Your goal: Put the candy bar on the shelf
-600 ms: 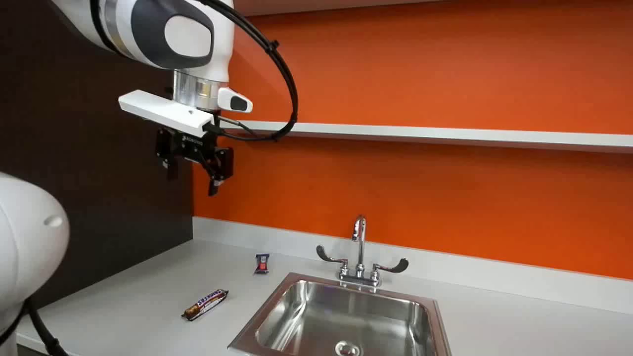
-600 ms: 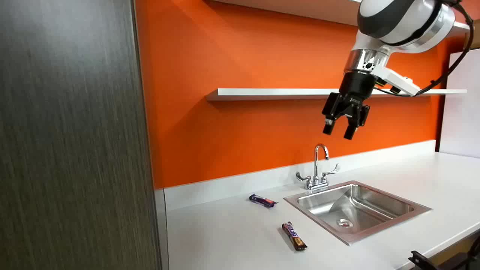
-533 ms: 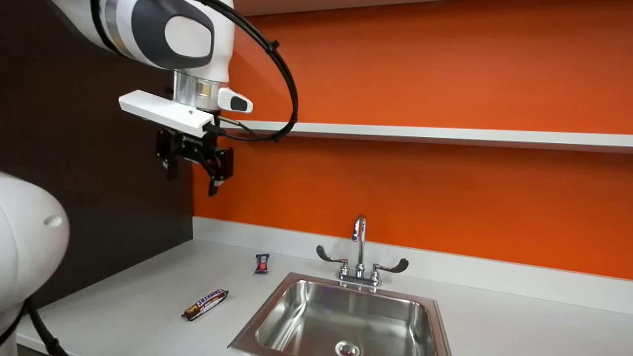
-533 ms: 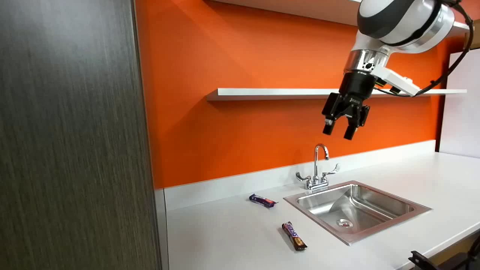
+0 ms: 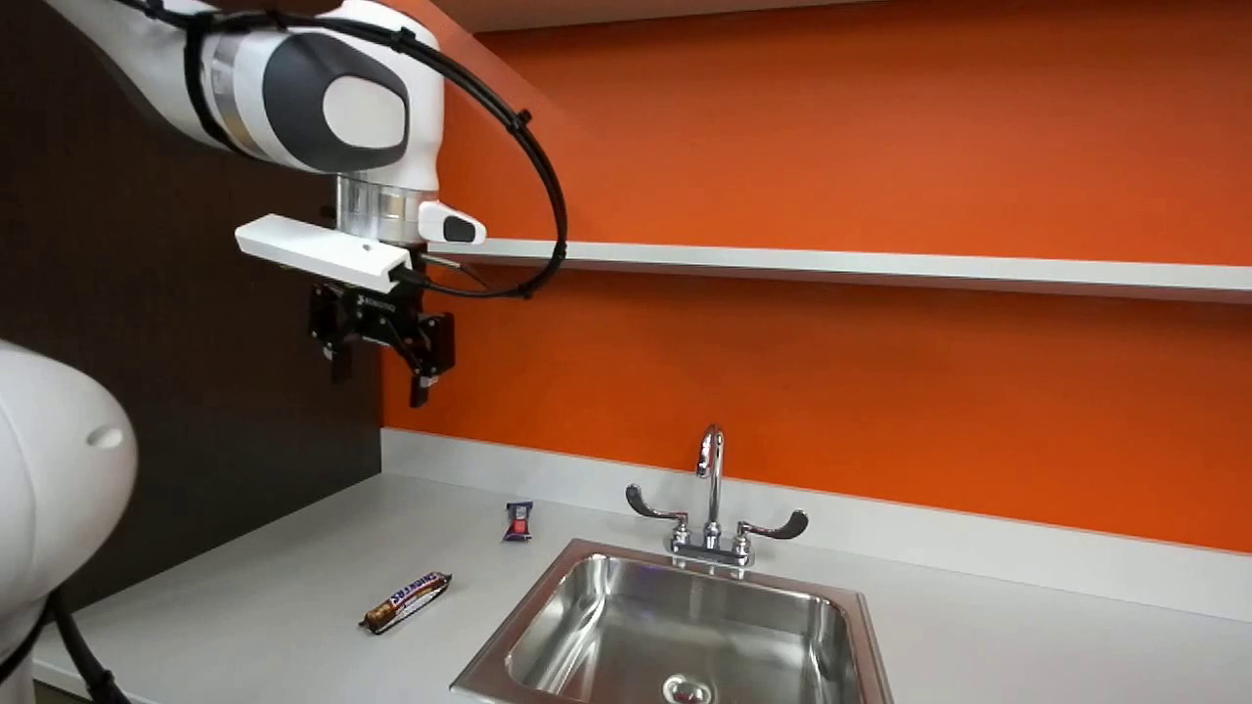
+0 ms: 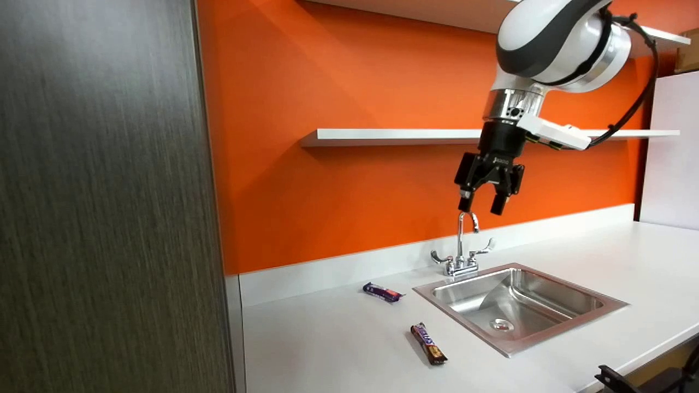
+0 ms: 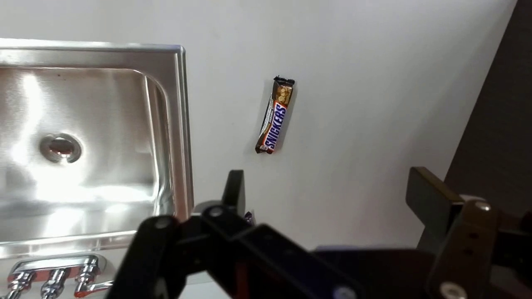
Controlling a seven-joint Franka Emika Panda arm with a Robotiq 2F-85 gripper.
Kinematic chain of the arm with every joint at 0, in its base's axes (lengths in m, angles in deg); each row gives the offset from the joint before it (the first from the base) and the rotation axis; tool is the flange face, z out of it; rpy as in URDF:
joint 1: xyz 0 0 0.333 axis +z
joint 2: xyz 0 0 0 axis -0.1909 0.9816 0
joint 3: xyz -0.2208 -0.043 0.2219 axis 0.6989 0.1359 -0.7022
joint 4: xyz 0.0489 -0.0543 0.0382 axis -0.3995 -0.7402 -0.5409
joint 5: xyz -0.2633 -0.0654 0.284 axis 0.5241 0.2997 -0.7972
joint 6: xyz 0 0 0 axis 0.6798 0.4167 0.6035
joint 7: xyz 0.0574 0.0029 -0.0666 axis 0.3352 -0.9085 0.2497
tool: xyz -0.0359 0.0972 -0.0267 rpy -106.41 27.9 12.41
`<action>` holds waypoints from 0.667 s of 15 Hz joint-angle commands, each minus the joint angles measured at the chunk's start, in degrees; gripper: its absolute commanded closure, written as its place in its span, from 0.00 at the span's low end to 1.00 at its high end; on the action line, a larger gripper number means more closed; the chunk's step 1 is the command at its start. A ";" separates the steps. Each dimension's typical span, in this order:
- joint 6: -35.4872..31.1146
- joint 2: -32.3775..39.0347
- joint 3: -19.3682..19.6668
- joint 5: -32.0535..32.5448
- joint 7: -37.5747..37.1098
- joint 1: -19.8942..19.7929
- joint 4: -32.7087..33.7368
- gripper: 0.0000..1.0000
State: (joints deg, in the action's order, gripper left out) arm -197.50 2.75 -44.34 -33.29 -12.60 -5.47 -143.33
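"Orange wall (image 5: 831, 391), pale counter (image 5: 293, 587) inspected. Changes?"

"Gripper (image 6: 481, 205) has been lowered slightly, jaws spread wide, nothing held; an approach to the candy bar (image 7: 276, 115) is presumed."

"And the surface?"

"Bar found on the counter near the sink (image 5: 528, 618), a dark packet (image 6: 383, 292) nearer the wall; transfer to the shelf (image 5: 880, 263) pending."

Below the gripper (image 6: 481, 207), the bar (image 7: 275, 117) is showing SNICKERS in blue letters along its length, while pale lettering (image 5: 376, 304) on the gripper's body is appearing too blurred to read.
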 commanded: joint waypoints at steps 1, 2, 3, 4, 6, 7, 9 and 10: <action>-5.31 7.07 -5.31 2.14 -5.49 -1.31 0.33 0.00; -6.97 8.98 -6.39 2.78 -6.75 -1.45 0.35 0.00; -8.70 11.18 -7.24 3.39 -7.85 -1.49 0.48 0.00; -10.22 13.25 -8.05 4.23 -9.08 -1.65 0.68 0.00; -13.37 17.73 -9.19 5.91 -10.95 -1.88 1.15 0.00; -14.94 20.04 -9.71 7.00 -11.99 -2.05 1.46 0.00; -18.17 24.88 -10.44 9.04 -13.79 -2.37 2.04 0.00; -19.41 27.09 -10.44 9.61 -14.23 -2.28 2.39 0.00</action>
State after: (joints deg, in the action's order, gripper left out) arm -213.64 22.47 -52.83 -26.38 -23.87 -6.06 -143.54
